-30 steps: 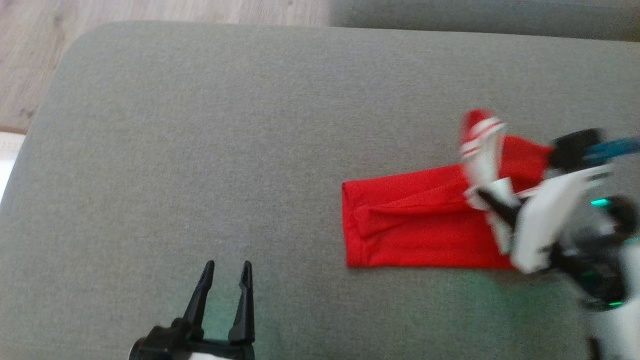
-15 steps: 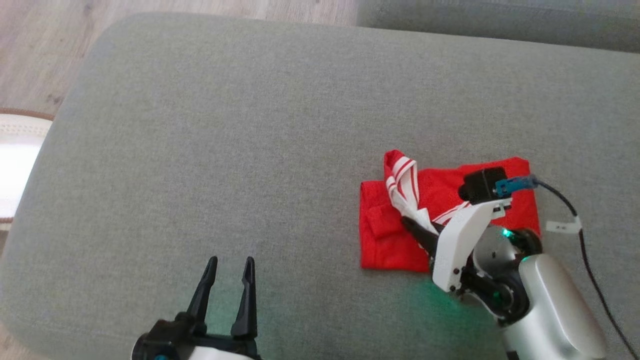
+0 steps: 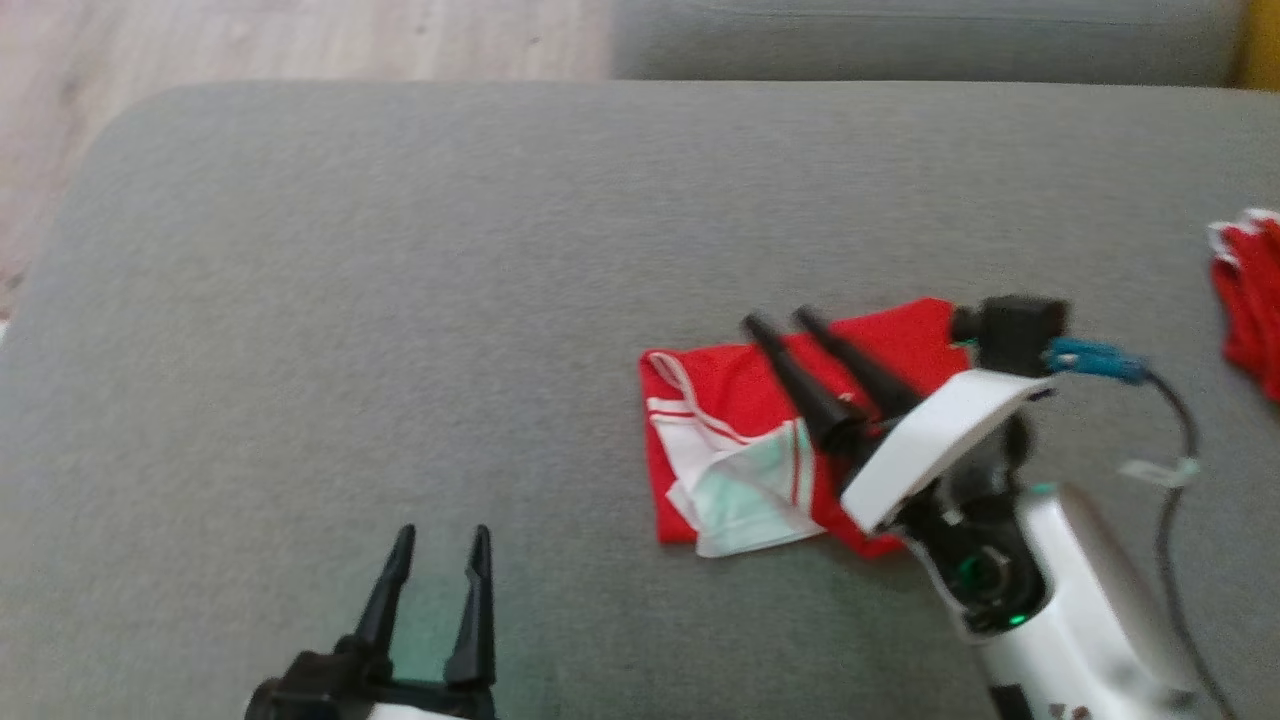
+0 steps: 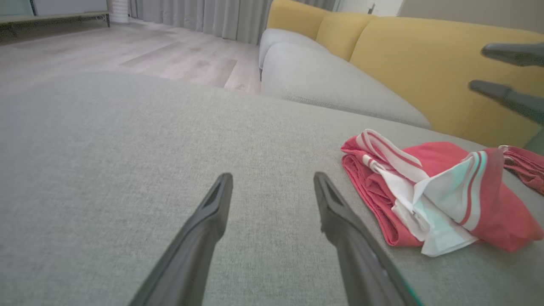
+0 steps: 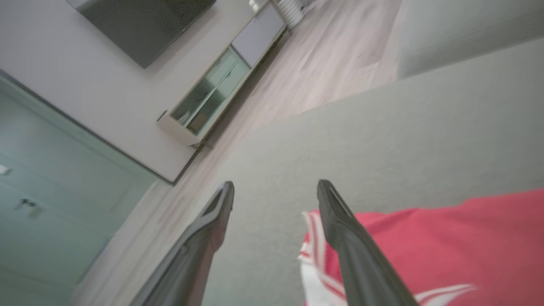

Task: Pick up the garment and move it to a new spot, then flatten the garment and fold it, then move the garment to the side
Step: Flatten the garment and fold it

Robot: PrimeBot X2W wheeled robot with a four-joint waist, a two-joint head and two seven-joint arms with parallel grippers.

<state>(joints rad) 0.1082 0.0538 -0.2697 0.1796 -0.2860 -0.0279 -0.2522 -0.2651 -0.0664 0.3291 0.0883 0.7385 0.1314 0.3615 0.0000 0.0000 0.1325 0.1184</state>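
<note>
Grey fabric sofa cushion carrying a red cloth garment with white striped trim.
It lies beneath the right tool, fingers apart and empty; left tool, also apart, well aside. Probably light and limp: pinch a stacked edge.

Garment on cushion, right tool above it — left tool well left

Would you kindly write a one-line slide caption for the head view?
Right gripper open over the red-and-white garment lying on the grey cushion; left gripper open, apart from it.
</note>
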